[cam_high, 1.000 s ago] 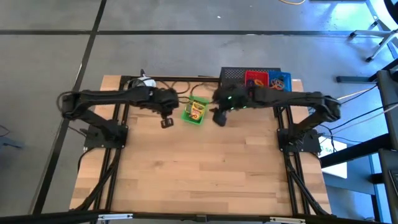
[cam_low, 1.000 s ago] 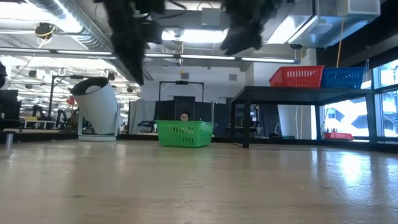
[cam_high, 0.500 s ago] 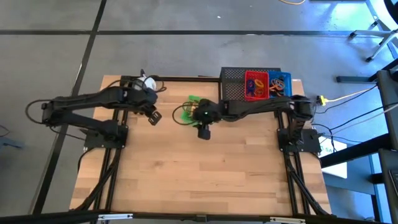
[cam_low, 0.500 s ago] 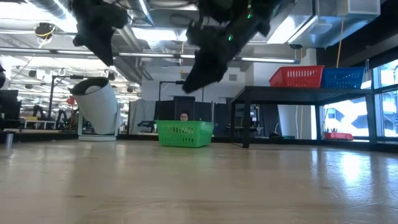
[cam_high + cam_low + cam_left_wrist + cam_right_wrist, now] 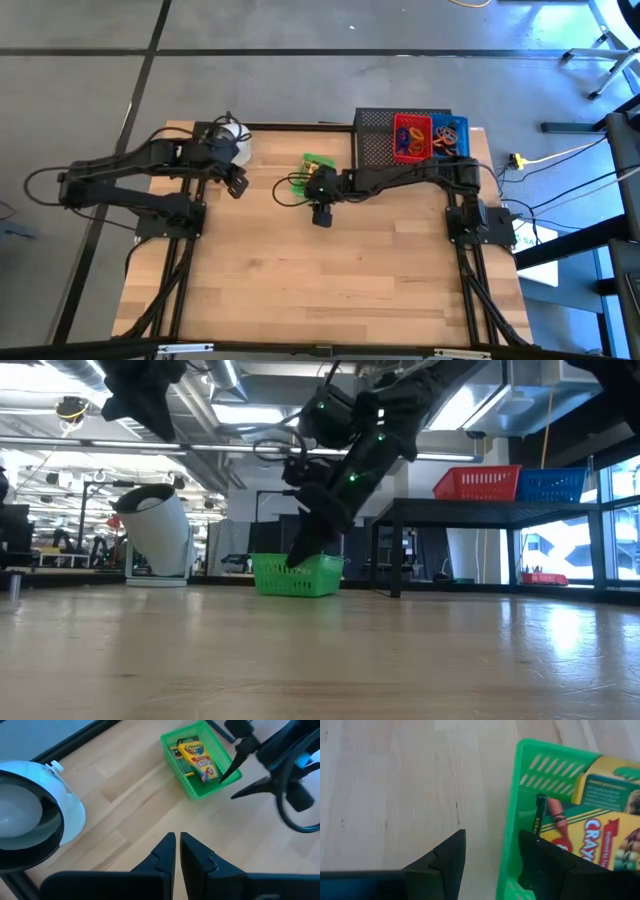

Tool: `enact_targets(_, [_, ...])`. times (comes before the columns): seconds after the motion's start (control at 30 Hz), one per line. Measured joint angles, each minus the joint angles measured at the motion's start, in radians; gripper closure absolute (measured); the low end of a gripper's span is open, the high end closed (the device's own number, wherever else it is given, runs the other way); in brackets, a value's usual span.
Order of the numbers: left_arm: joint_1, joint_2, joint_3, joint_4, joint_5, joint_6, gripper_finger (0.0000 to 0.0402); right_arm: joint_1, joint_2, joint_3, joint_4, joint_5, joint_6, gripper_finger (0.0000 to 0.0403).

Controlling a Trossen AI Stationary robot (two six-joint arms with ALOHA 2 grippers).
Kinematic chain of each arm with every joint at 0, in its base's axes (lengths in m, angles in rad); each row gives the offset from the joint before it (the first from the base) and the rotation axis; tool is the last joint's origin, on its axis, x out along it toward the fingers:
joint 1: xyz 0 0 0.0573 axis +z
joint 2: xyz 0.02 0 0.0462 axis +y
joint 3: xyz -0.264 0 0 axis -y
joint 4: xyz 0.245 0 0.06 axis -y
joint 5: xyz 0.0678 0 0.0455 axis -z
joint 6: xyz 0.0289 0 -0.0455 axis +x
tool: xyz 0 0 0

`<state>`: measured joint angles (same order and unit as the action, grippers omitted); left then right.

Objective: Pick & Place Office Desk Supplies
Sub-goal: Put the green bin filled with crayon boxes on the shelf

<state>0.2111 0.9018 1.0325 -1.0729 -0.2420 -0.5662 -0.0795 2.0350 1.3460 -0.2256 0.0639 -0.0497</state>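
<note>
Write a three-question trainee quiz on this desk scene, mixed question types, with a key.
1. True or false: the right gripper straddles a wall of the green tray.
2. What lies in the green tray? A) coloured loops B) crayon boxes C) nothing
3. Fill in: the left gripper is ____ and holds nothing.

Key: 1 true: in the right wrist view, one finger is inside the wall and one outside. 2 B. 3 shut; it hangs over bare wood near the white round object.

Wooden table (image 5: 320, 280) with green tray (image 5: 318, 166), white round object (image 5: 232, 133), black wire-mesh rack (image 5: 376, 135) at far edge.
</note>
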Motion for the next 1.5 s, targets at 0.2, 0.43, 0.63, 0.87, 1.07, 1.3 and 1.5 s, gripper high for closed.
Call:
enact_targets(0.2, [0.000,-0.038,0.000,0.000,0.000,0.002,0.0384,0.007,0.003,0.000,-0.004,0.000,0.017,0.0282])
enact_targets(0.43, [0.000,-0.072,0.000,0.000,-0.001,0.003,0.0384,0.007,0.003,0.000,-0.012,0.000,0.024,0.0388])
enact_targets(0.63, [0.000,-0.091,0.000,0.000,-0.003,0.003,0.0384,0.012,-0.033,0.000,-0.031,-0.012,0.011,0.0392])
enact_targets(0.87, [0.000,-0.096,0.000,0.000,-0.003,0.003,0.0384,0.013,-0.209,0.000,-0.064,-0.067,-0.052,0.0393])
enact_targets(1.07, [0.000,-0.096,0.000,0.000,-0.017,0.003,0.0384,0.004,-0.407,0.000,-0.208,-0.046,-0.133,0.0393])
enact_targets(1.3, [0.000,-0.095,0.000,0.008,-0.085,-0.017,0.0384,-0.058,-0.567,0.000,-0.434,0.050,-0.199,0.0393])
enact_targets(1.5, [0.000,-0.095,0.000,0.008,-0.131,-0.053,0.0384,-0.162,-0.625,0.001,-0.605,0.063,-0.245,0.0393])
